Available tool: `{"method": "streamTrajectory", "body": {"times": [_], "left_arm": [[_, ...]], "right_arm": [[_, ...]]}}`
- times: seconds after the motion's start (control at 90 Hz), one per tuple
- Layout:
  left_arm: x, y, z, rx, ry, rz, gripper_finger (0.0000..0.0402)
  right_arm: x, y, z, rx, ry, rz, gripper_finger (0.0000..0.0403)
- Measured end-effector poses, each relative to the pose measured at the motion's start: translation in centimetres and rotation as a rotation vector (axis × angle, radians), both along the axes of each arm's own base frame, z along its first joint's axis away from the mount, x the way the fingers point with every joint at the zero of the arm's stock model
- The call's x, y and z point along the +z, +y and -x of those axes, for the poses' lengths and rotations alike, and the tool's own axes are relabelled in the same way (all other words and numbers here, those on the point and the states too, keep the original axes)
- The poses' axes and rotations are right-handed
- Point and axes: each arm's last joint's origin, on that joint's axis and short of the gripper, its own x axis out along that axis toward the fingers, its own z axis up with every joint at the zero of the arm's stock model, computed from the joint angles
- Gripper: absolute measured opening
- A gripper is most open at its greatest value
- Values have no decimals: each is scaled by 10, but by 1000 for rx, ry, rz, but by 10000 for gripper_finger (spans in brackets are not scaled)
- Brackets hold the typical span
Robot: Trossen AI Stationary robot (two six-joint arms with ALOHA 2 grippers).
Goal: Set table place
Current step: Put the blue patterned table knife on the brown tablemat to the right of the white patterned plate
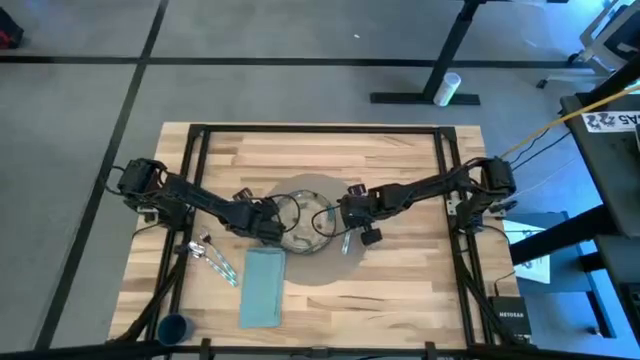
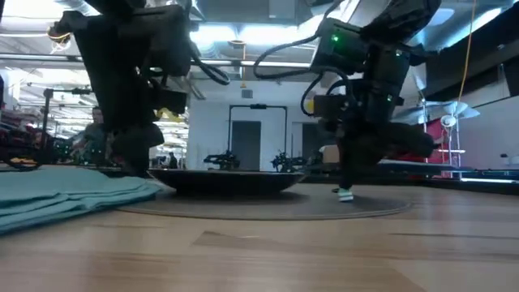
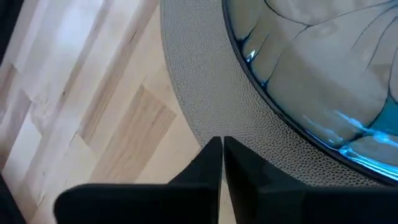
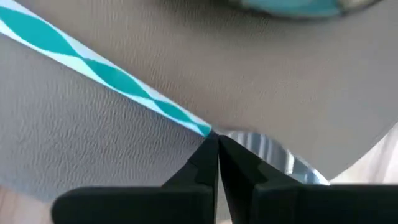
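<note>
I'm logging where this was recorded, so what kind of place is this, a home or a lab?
Most likely a robotics lab or workshop, not a home. The wooden table stands on a grey floor beside a desk frame, and the low view shows an open hall with more equipment behind the plate.

The plate [image 1: 303, 232] is partly covered by both arms in the high view, and is cut off by the frame edge in the left wrist view. The utensil [image 4: 273, 155] under the right pincer [image 4: 214, 155] is mostly hidden; its kind cannot be told.
</note>
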Motion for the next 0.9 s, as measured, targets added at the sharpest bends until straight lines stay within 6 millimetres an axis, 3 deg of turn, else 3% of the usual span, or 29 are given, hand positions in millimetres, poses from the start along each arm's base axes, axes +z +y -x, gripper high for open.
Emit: {"method": "streamTrajectory", "body": {"times": [0.233, 0.511, 0.9], "left_arm": [[0, 0, 0, 0, -1, -1, 0], [1, 1, 0, 2, -2, -1, 0], [1, 1, 0, 3, -2, -1, 0]], "right_arm": [[1, 0, -3, 11, -27, -1, 0], [-2, -1, 8, -16, 88, 44, 0], [-1, -12, 5, -47, 56, 33, 0]]}}
